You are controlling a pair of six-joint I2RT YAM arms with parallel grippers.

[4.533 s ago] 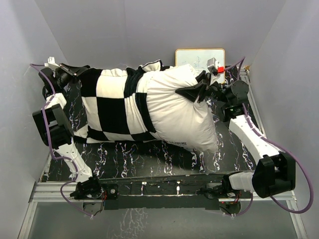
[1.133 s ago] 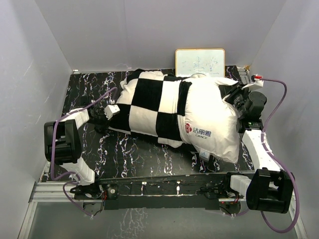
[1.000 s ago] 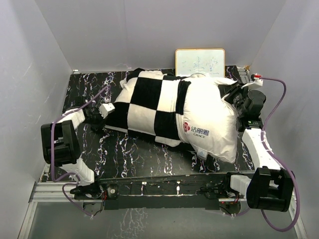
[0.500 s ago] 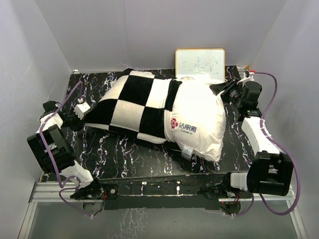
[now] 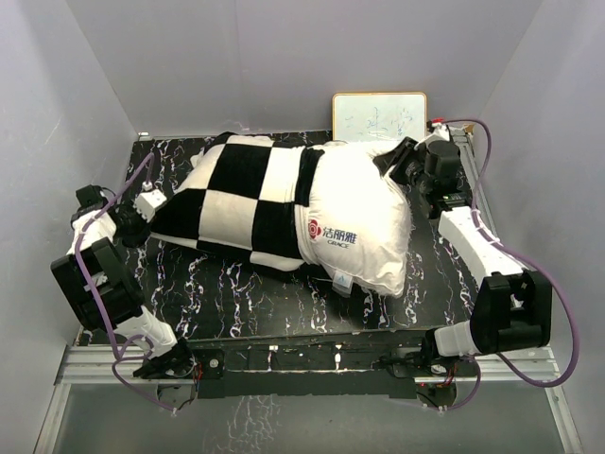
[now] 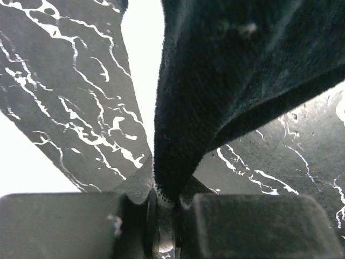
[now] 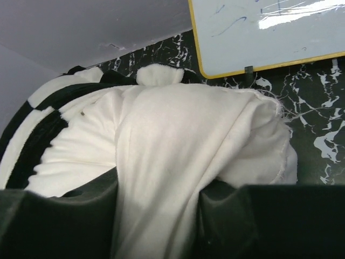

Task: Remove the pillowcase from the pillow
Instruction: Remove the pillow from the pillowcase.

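The pillow (image 5: 364,222) lies across the middle of the dark marbled table (image 5: 246,293), and by the look of it the job is about half done. Its right portion, with the red logo (image 5: 314,230) and a sewn tag at the near edge, is bare white. Its left portion sits inside the black-and-cream checkered pillowcase (image 5: 236,203), whose open mouth is bunched in a dark band across the pillow's middle. The left end effector (image 6: 164,208) is pressed together on a fold of black plush at the pillowcase's far-left closed end, near the table's left edge, with the fabric drawn taut away from it. The right end effector (image 7: 156,216) loosely holds a gather of the pillow's white cloth at its far-right corner, just in front of the whiteboard (image 5: 378,118) leaning on the back wall. What remains, as I judge it, is to draw the two ends further apart until the cover slips off the hidden half, then leave the two lying separate.
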